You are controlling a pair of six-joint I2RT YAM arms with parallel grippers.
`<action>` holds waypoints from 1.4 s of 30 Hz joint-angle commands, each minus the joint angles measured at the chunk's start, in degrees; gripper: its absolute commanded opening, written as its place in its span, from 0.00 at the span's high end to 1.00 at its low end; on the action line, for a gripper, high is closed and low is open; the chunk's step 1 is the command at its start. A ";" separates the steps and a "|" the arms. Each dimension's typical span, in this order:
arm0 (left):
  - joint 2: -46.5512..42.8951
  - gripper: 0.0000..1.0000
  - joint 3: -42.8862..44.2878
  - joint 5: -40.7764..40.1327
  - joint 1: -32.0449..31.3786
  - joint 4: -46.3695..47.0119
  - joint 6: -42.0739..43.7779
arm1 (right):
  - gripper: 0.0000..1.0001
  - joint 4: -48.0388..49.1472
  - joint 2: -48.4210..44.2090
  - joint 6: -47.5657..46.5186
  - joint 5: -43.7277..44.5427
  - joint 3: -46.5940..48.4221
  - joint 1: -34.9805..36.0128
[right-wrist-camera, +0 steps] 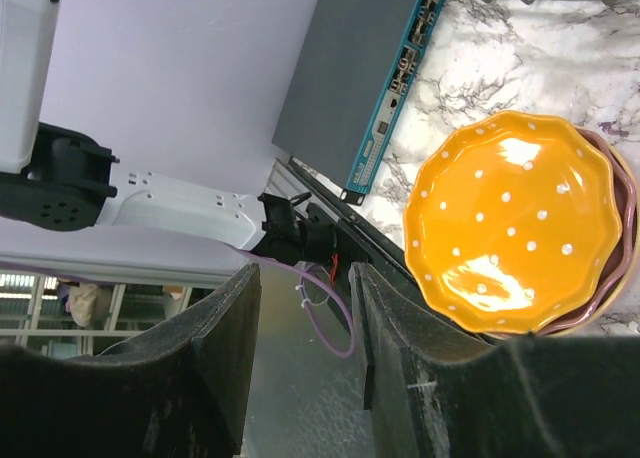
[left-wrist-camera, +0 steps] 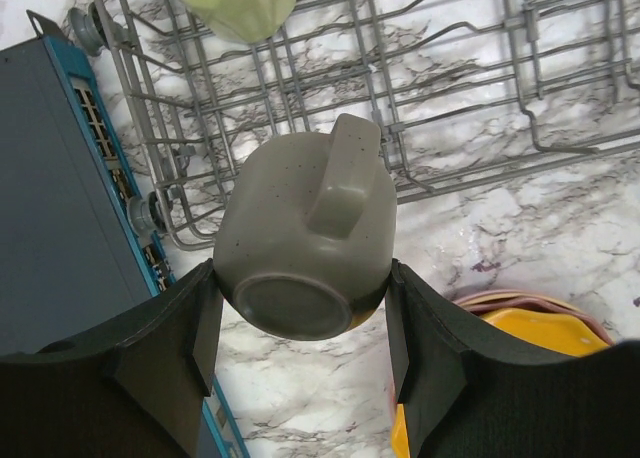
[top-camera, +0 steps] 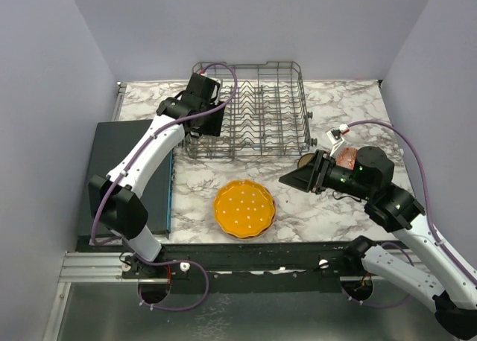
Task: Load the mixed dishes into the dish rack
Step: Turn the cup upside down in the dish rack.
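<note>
So the left gripper (left-wrist-camera: 302,323) has its fingers (left-wrist-camera: 195,328) pinching an olive-grey speckled mug (left-wrist-camera: 300,228) from both sides, base towards the wrist cam and handle sticking out on the far side. It's hanging over the near left corner of the dish rack (top-camera: 246,151); can't tell if it's touching the wires. A yellow-green mug (left-wrist-camera: 235,3) sits further back in the rack. The right gripper (right-wrist-camera: 305,308) is off to the right above the marble bench (top-camera: 335,103), fingers (right-wrist-camera: 225,358) partly spread with nothing between them. The orange white-dotted scalloped plate (top-camera: 244,208) sits on the bench in front of the rack, stacked on a pinkish plate (right-wrist-camera: 622,198). A dark flat slab (top-camera: 127,162) lies left of the rack.
</note>
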 commanded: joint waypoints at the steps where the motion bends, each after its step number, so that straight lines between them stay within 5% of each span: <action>1: 3.51 1.00 3.61 -0.83 1.54 -2.79 1.04 | 0.53 -1.06 -0.76 -1.35 0.90 -0.61 0.38; 30: 22.21 1.00 14.05 -5.28 4.54 -6.71 2.53 | 0.53 -1.14 0.53 -2.65 -0.10 -2.07 0.35; 42: 26.19 0.92 15.92 -6.11 5.99 -6.91 2.69 | 0.53 -0.65 1.48 -3.09 -0.64 -2.08 0.38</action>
